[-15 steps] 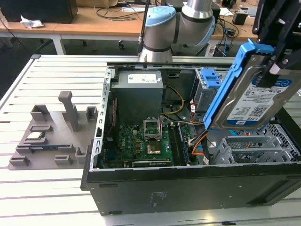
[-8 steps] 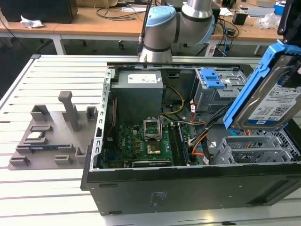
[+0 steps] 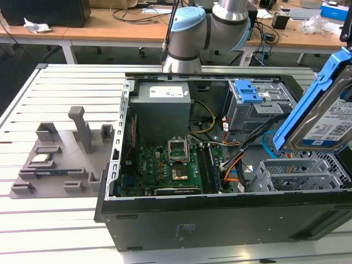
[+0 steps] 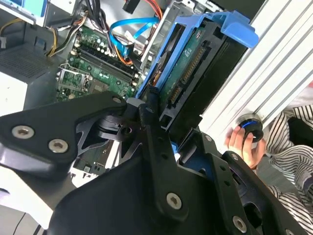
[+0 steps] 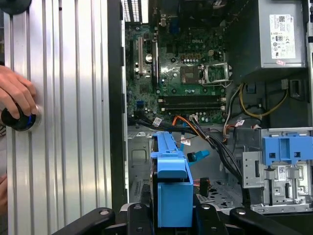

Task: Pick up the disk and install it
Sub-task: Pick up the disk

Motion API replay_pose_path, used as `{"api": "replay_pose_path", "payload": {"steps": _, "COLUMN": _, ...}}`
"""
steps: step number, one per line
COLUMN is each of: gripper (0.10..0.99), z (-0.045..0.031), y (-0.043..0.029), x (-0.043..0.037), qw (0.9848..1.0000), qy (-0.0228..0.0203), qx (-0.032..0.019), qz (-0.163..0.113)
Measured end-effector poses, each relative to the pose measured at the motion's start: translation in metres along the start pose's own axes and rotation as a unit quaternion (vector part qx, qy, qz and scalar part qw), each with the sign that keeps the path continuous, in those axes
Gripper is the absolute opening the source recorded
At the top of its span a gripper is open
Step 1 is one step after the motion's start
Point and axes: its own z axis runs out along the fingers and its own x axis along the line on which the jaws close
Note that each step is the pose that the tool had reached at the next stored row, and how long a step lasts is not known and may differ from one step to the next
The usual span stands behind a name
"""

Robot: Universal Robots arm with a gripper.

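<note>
Slatted metal table (image 3: 71, 88), open computer case (image 3: 220, 220) (lid off), grey parts holder (image 3: 71, 160)

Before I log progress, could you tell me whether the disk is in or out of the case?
Out: the disk hangs tilted above the open case, clamped in the end effector.

White-and-blue label on the disk (image 3: 330, 122), at the exterior view's right edge: print cannot be read. White sticker (image 3: 169, 92) on the grey power supply (image 3: 162, 118), upper middle: same story. In the first wrist view, short white lettering sits on the motherboard (image 5: 181, 61).
</note>
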Motion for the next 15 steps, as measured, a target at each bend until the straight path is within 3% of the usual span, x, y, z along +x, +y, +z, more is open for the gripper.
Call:
{"api": "replay_pose_path", "payload": {"steps": 4, "gripper": 0.365, "z": -0.0001, "y": -0.0126, "x": -0.0004, "qw": 1.0, "qy": 0.0, "qx": -0.0011, "qz": 0.0}}
{"api": "replay_pose_path", "payload": {"steps": 15, "gripper": 0.365, "z": -0.0001, "y": -0.013, "x": -0.0004, "qw": 1.0, "qy": 0.0, "qx": -0.0012, "qz": 0.0}}
